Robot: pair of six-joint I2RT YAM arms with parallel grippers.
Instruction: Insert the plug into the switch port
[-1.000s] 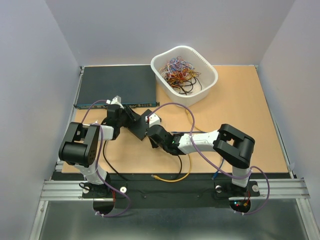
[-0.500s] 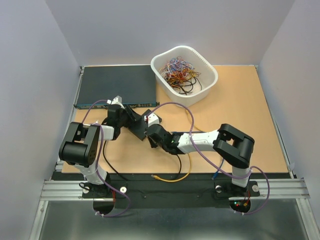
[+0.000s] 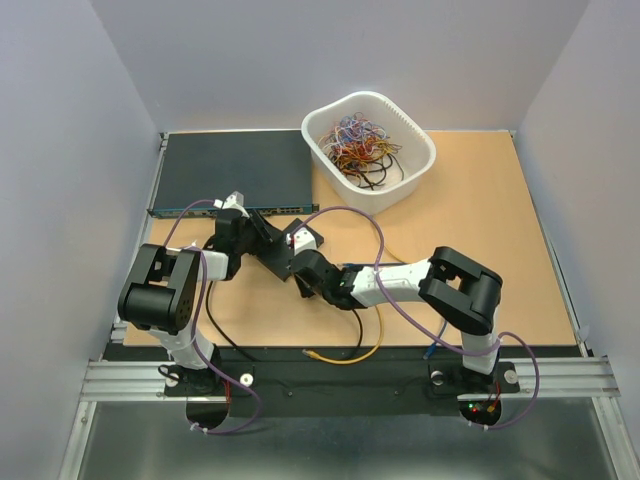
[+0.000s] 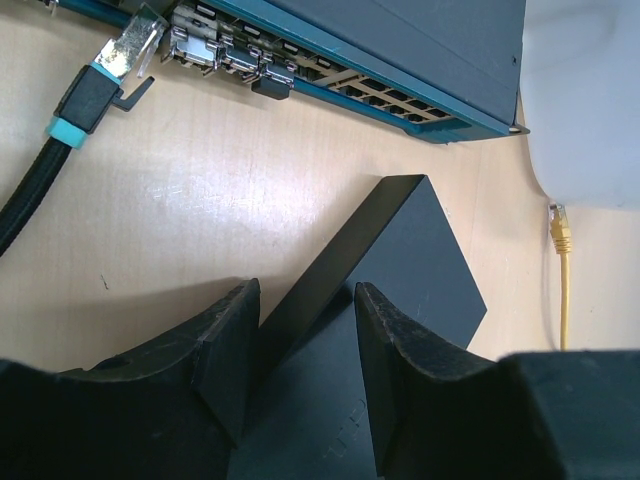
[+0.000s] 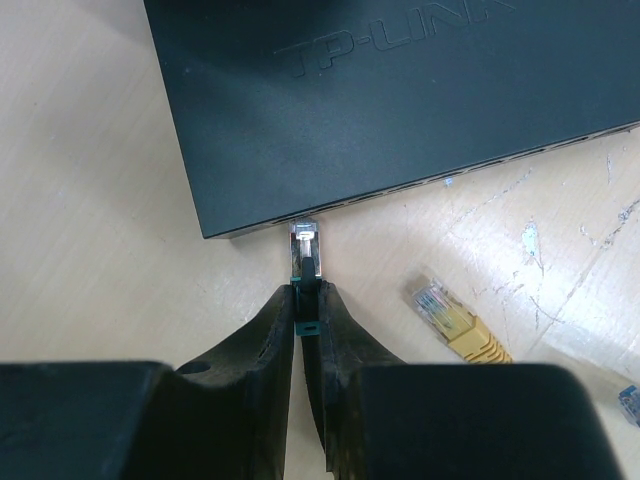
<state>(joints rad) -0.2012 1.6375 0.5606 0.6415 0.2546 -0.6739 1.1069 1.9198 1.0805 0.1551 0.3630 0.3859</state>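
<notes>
The small flat black box (image 5: 400, 90), lettered TP-LINK, lies on the table with its row of switch ports (image 5: 400, 192) along the near edge, seen only as a thin line. My right gripper (image 5: 303, 295) is shut on the plug (image 5: 305, 245), a clear connector with a black and teal boot. The plug's tip touches the box's port edge near its left corner. My left gripper (image 4: 305, 320) is part open around the other edge of the box (image 4: 400, 260). In the top view the two grippers (image 3: 255, 232) (image 3: 303, 268) meet at the box (image 3: 278, 256).
The wide dark grey rack unit (image 3: 235, 170) with a teal front stands at the back left; another black cable's plug (image 4: 125, 50) lies by its ports. A white bin (image 3: 368, 148) holds tangled wires. A loose yellow plug (image 5: 450, 320) lies right of my right gripper.
My right gripper has moved a little left and forward with the plug, closer to the box's edge. The left gripper and the box have barely moved.
</notes>
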